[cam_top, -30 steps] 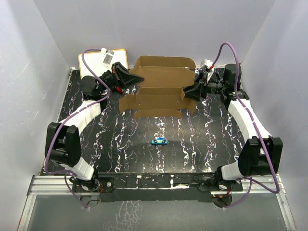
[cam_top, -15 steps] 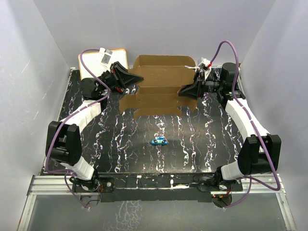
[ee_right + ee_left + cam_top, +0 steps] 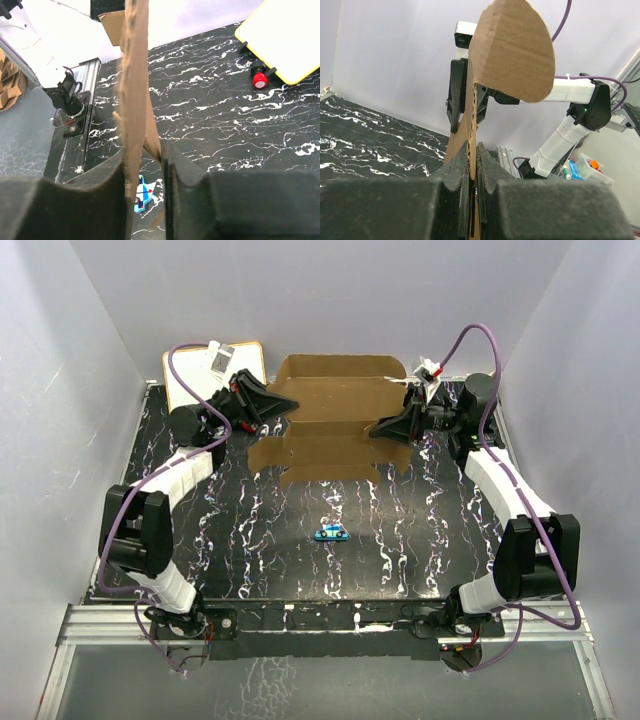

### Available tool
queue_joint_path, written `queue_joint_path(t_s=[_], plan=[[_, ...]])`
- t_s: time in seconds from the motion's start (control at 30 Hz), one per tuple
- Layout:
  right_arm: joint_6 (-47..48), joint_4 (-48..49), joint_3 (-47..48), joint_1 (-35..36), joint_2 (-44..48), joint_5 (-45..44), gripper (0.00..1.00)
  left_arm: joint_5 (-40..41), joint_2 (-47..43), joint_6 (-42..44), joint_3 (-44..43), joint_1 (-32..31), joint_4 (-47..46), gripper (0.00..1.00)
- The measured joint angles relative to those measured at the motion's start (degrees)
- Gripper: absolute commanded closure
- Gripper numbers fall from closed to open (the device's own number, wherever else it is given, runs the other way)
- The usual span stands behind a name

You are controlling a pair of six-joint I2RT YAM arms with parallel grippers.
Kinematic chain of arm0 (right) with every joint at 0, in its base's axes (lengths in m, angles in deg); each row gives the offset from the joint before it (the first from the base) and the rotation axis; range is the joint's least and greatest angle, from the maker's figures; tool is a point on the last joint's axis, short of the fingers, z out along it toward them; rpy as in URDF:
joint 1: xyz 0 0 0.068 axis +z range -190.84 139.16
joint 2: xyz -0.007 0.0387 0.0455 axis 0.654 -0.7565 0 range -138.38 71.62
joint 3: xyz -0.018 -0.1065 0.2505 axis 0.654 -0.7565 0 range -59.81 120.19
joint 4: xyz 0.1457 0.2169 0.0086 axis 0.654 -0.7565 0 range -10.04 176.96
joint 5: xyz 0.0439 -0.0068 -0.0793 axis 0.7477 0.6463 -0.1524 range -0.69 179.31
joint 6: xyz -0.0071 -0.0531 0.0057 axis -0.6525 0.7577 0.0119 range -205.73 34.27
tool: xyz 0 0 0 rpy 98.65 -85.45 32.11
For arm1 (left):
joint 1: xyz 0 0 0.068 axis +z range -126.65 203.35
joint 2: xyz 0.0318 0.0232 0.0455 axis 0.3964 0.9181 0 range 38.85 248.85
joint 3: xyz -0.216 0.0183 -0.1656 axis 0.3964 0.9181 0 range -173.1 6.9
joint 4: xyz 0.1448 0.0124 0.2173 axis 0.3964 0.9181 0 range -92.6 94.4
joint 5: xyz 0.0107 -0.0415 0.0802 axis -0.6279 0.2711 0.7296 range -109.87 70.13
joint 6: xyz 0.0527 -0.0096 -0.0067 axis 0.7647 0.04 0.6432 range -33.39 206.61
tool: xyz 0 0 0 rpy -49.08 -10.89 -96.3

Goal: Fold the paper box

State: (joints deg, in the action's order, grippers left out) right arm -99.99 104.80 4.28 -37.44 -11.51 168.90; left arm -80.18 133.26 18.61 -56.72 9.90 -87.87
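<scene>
Since your left hand (image 3: 474, 152) clamps and your right hand (image 3: 144, 152) is closing on the light, bendy paper box (image 3: 335, 400), hold near its creases.

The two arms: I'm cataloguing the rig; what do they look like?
The left arm and right arm have white link shells and black joints; the left gripper and right gripper are black wedges. A purple cable loops along each. Finger pads are dark foam.

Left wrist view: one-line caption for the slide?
Left gripper clamps the edge of a plain brown die-cut cardboard sheet above the black marbled table.
</scene>
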Motion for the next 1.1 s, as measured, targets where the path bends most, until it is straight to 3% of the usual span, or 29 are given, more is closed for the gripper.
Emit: queue_joint_path(t_s=[0.1, 0.3, 0.4, 0.5, 0.7, 0.83, 1.1], plan=[[-3.72, 5.44, -0.70, 0.04, -0.48, 0.57, 0.91, 0.20, 0.02, -0.72, 0.00, 0.00, -0.68, 1.00], [-12.70, 18.71, -5.27, 0.04, -0.50, 2.29, 0.90, 0.00, 0.68, -1.49, 0.00, 0.00, -1.70, 1.00], [-13.90, 20.26, -5.84, -0.11, -0.50, 2.91, 0.57, -0.09, 0.96, -1.42, 0.00, 0.00, -1.33, 1.00], [-9.05, 14.86, -5.38, -1.40, -0.13, 3.34, 0.32, -0.20, 0.96, -0.72, 0.00, 0.00, -1.03, 1.00], [5.22, -5.16, -1.14, -12.35, 0.57, 3.93, 0.08, -1.03, 0.39, 3.10, 1.64, 0.33, 1.66, 1.00], [9.94, -14.14, 3.91, -14.51, 0.63, 4.87, 0.01, -2.69, 0.39, 3.96, 1.90, 0.55, 2.32, 1.00], [18.69, -29.44, 17.62, -8.76, 0.63, 2.73, 0.01, -4.48, 0.39, 3.89, 1.90, 0.59, 1.90, 1.00]])
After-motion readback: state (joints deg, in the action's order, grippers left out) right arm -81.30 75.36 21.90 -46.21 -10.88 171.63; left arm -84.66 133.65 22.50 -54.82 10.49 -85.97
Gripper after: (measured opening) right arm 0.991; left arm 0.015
